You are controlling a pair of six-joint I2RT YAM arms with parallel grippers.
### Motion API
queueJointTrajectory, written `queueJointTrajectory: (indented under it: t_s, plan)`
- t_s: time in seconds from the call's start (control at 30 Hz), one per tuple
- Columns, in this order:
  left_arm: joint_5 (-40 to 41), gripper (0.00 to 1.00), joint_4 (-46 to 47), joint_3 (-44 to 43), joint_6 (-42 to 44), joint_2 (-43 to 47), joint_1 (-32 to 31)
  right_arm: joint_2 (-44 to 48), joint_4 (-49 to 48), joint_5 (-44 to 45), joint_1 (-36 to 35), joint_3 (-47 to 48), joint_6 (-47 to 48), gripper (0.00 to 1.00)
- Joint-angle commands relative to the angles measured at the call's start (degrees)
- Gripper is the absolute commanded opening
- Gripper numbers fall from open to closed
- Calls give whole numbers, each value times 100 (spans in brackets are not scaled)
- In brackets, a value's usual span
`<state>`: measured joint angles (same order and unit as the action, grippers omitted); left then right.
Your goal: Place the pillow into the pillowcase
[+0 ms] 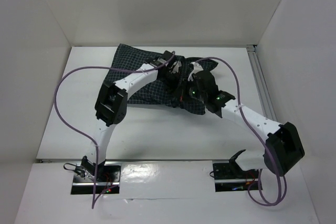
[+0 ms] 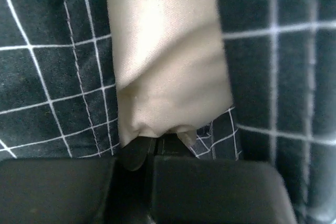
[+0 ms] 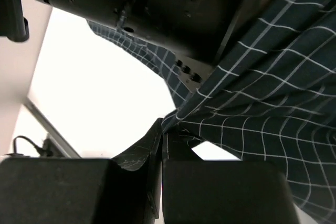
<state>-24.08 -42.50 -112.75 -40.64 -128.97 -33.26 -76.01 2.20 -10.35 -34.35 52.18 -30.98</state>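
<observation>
My left end effector point(image 2: 152, 148) is clamped on the pillow point(image 2: 163, 51) end, with pillowcase point(image 2: 52, 77) on either side. My right end effector point(image 3: 161, 142) is pinched shut on the pillowcase hem. Both lie toward twelve o'clock on the counter point(image 1: 157, 135). Both bites look shallow, so a tug could slip fabric free. No readable print.

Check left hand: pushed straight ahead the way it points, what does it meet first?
The pillow: its cream fabric sits right at the tips of the left hand, apparently pinched there, and fills the line ahead. The pillowcase flanks it on both sides; depth beyond is unclear.
</observation>
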Motion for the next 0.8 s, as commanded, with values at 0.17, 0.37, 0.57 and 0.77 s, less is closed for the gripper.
queueJointTrajectory:
  t_s: [0.17, 0.37, 0.57, 0.77]
  plan:
    - [-351, 57, -354, -72, 653, 1267, 223, 1027, 562, -247, 973, -270, 628, 0]
    - [-931, 53, -848, 235, 1093, 1989, 408, 570, 563, -591, 1264, -200, 1050, 0]
    - [-555, 0, -848, 596, 857, 2305, 820, -150, 563, -995, 1045, 458, 1121, 0]
    - [-39, 57, -400, 1763, 470, 3192, 2380, -1226, 1485, -250, 816, 1215, 1121, 44]
